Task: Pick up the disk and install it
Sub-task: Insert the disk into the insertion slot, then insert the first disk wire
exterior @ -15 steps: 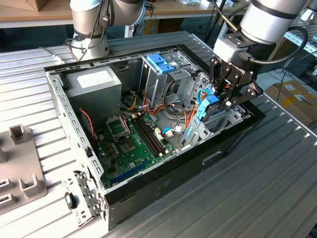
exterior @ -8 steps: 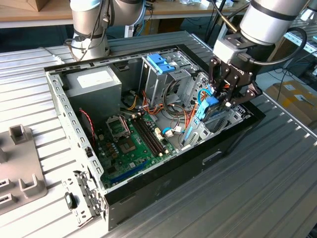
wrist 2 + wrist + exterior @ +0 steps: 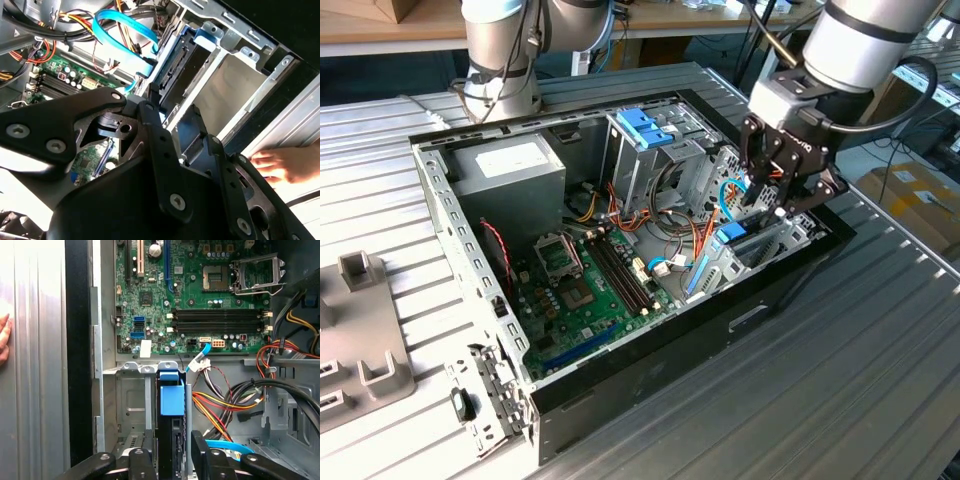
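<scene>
The disk [image 3: 172, 400] stands on edge in the drive bay at the case's front corner, its light-blue carrier end pointing up out of the bay. My gripper [image 3: 172, 445] straddles its upper black edge, with one finger [image 3: 142, 460] on each flat side, part open. In the exterior view the gripper [image 3: 775, 200] hangs over the bay at the exterior view's right, with the disk's blue carrier [image 3: 732, 236] just below it. The second wrist view shows the disk [image 3: 187, 135] dark between the black fingers.
The open case [image 3: 440, 200] holds the motherboard [image 3: 580, 290], a power supply [image 3: 510, 165] and a grey drive cage with a blue latch [image 3: 645, 125]. Blue and orange cables [image 3: 225, 405] lie beside the bay. A person's hand [image 3: 285, 162] rests on the table outside the case wall.
</scene>
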Controlling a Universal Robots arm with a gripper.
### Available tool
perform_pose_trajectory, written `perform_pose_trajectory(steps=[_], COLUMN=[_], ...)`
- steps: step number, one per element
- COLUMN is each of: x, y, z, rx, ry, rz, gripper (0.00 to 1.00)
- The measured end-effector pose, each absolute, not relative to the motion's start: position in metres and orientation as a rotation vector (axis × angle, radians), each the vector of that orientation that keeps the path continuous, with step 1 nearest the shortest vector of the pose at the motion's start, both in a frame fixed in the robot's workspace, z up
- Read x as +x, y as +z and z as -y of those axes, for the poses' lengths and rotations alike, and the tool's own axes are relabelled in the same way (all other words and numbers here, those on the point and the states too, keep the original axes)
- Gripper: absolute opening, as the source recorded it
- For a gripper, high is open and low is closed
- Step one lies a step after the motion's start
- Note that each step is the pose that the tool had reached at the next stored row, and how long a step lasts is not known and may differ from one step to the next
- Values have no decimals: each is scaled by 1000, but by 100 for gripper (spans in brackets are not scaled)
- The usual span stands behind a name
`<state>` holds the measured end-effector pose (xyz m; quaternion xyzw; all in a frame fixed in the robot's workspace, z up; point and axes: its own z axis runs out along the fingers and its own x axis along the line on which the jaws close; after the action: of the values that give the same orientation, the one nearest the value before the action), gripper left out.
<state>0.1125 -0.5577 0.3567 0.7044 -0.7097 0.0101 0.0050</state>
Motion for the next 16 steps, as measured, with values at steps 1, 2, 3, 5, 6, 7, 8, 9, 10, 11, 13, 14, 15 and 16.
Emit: perform_pose_trajectory(steps=[1,2,3,5,6,7,8,9,10,11,13,14,15,16], x=[112,112,112,112,112,112,112,112,112,112,112,112,112,112], y=[356,356,356,356,352,352,352,351,351,351,351,351,352,352], z=[558,558,558,558,558,558,558,558,558,558,558,558,558,558], rx=[2206,2206,2206,2206,2206,2206,2206,2206,2206,2206,2206,2206,2206,2206], ry=[32,32,32,32,32,32,32,32,32,32,32,32,32,32], rz=[2222,2222,2222,2223,2223,2222,2222,2222,2222,2223,2223,2222,2223,2223], gripper=[43,43,43,43,43,43,43,43,43,43,43,43,43,43])
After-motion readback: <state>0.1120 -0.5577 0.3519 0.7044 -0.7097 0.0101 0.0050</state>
